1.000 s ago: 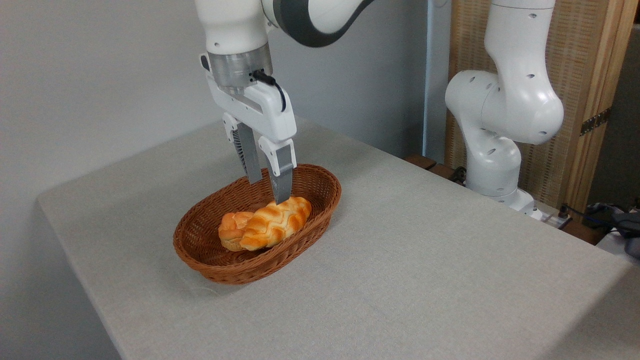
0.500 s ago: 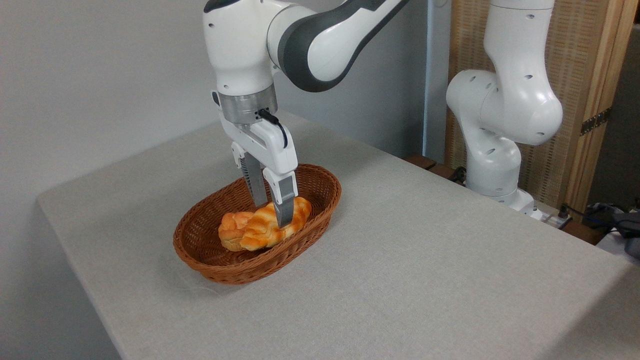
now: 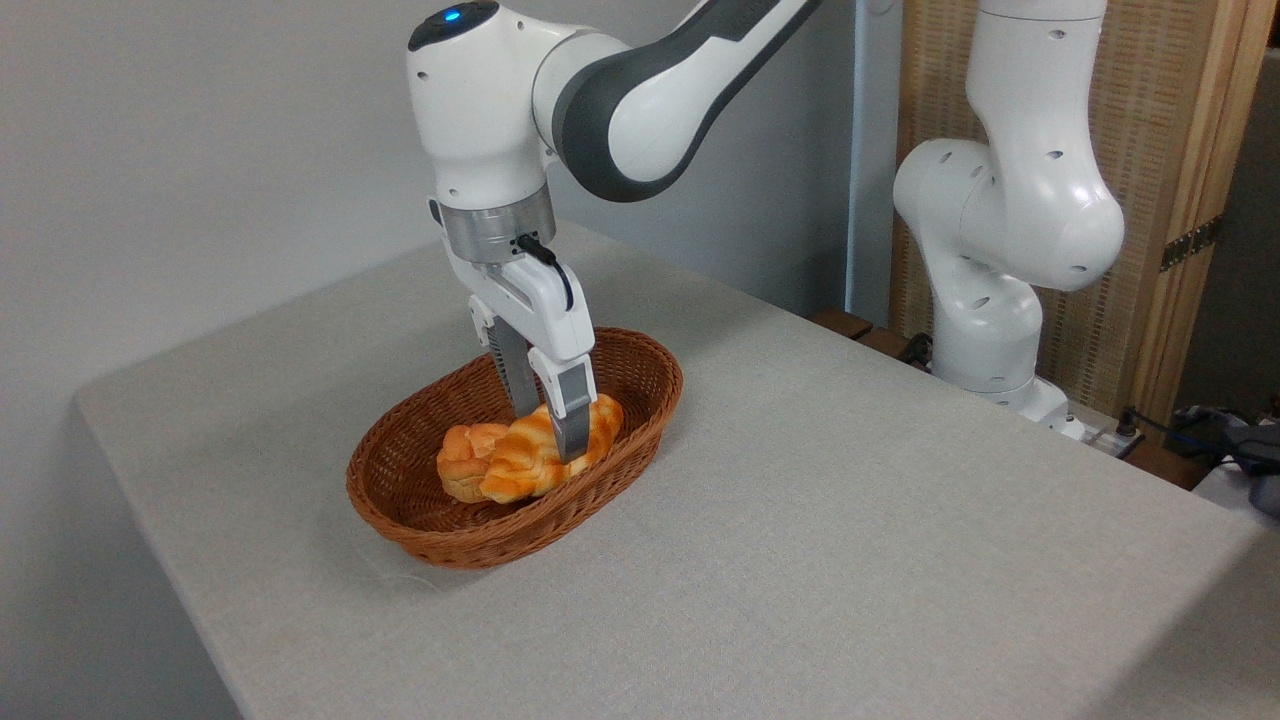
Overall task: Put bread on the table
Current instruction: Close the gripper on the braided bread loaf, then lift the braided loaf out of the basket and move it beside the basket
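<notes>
Golden-orange with paler seams, the bread (image 3: 530,455) lies in the brown wicker basket (image 3: 420,530), stretched along the basket's long axis with its right end close to the near rim and a small round bun (image 3: 462,462) touching its left end. The basket sits on the table (image 3: 850,560), whose grey-beige cloth is bare all around it. The gripper (image 3: 548,435) points straight down into the basket, and its 2 fingers are spread and straddle the right half of the loaf, 1 finger (image 3: 572,420) in front of it and the other behind. Whether the pads already touch the crust cannot be told from this view; the loaf shows no dent and does not look lifted. By its look the loaf should be light and fairly firm on the outside, perhaps with some give underneath, so a moderate squeeze ought to hold it without crushing the braid. The glazed, rounded surface may be a little slippery, and the tapered ends offer little to hold. The grip sits right of the middle, so the longer left part may droop or swing once raised; a hold nearer the centre, across the width, would balance better. The basket wall is close on the right, so a straight lift seems wise before moving out over the cloth.
</notes>
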Controlling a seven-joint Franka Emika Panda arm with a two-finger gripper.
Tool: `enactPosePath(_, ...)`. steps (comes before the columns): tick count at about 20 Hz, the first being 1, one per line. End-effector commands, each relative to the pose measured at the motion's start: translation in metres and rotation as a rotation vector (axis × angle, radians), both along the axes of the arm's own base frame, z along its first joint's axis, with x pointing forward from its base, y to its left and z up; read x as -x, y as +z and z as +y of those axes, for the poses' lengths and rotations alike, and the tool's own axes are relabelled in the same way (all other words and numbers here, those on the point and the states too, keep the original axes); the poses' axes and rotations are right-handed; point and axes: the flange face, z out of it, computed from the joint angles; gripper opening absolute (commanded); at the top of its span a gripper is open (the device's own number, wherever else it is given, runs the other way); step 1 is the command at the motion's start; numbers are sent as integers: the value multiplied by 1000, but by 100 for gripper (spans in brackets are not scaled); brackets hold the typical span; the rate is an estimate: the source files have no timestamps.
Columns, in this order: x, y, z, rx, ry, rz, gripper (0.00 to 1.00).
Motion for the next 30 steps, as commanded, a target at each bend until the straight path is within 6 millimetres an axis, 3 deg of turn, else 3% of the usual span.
enactPosePath(1,0,1,1,-3,-12,-24,27)
enactPosePath(5,-1,6,7,-1,-3,-32,17)
enactPosePath(16,0,9,8,1,-37,-32,17)
enactPosePath(24,-3,54,9,25,-21,-80,21)
enactPosePath(27,-10,80,28,32,13,-80,22)
enactPosePath(30,-8,87,46,28,33,-74,25)
